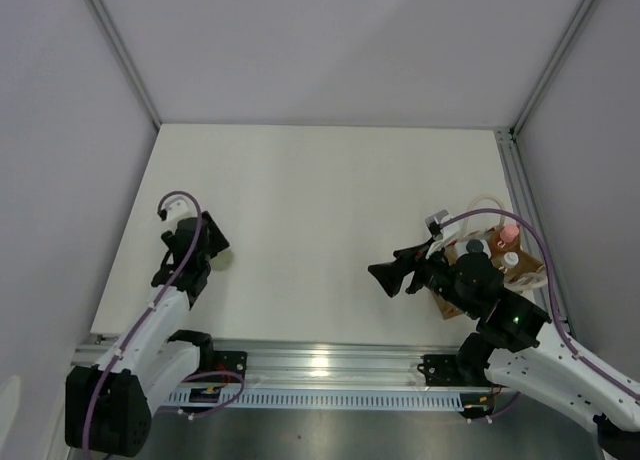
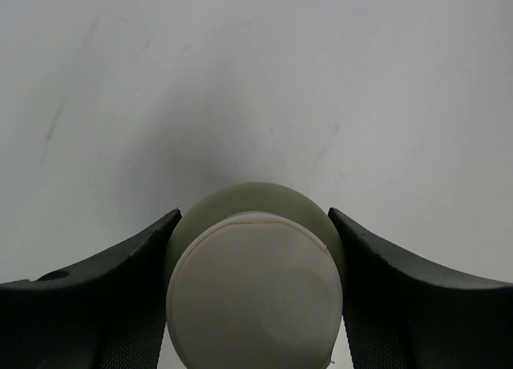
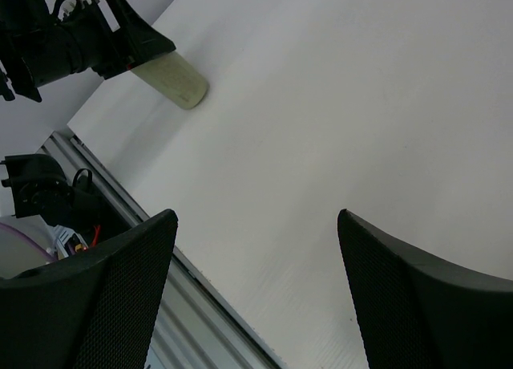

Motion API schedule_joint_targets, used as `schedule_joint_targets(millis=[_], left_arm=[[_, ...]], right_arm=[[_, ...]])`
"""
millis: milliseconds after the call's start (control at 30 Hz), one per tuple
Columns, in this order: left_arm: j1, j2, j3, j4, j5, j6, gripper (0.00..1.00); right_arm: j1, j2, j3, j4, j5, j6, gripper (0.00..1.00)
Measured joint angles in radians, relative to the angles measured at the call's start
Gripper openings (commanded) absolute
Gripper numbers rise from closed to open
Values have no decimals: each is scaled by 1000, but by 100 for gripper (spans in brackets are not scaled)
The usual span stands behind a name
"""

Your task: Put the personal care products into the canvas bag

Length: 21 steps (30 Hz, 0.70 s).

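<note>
The squat pale-green cylinder (image 2: pixel 255 281) sits between my left gripper's fingers (image 2: pixel 136 273), which touch it on both sides, its pale flat end towards the camera. In the right wrist view it (image 3: pixel 172 79) is held above the white table, sticking out of the left gripper (image 3: pixel 128 44). In the top view the left gripper (image 1: pixel 210 248) partly covers it. The canvas bag (image 1: pixel 530 277) stands at the right edge, behind my right arm, with a pink cap (image 1: pixel 510 234), a white cap (image 1: pixel 511 259) and a dark cap (image 1: pixel 475 248) showing in it. My right gripper (image 1: pixel 385 277) is open and empty above the table (image 3: pixel 256 225).
The bag's cream handle (image 1: pixel 485 202) loops towards the back. A metal rail (image 1: pixel 320 365) runs along the table's near edge, with cables at both arm bases. Frame posts stand at the back corners.
</note>
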Motion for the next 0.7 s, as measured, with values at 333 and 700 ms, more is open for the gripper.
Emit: schedule_joint_targets(millis=[333, 700], left_arm=[[-409, 68, 32, 34, 66, 83, 34], [-935, 259, 140, 48, -42, 103, 70]], right_arm=[[0, 8, 0, 0, 15, -7, 86], [0, 22, 0, 0, 57, -25, 88]])
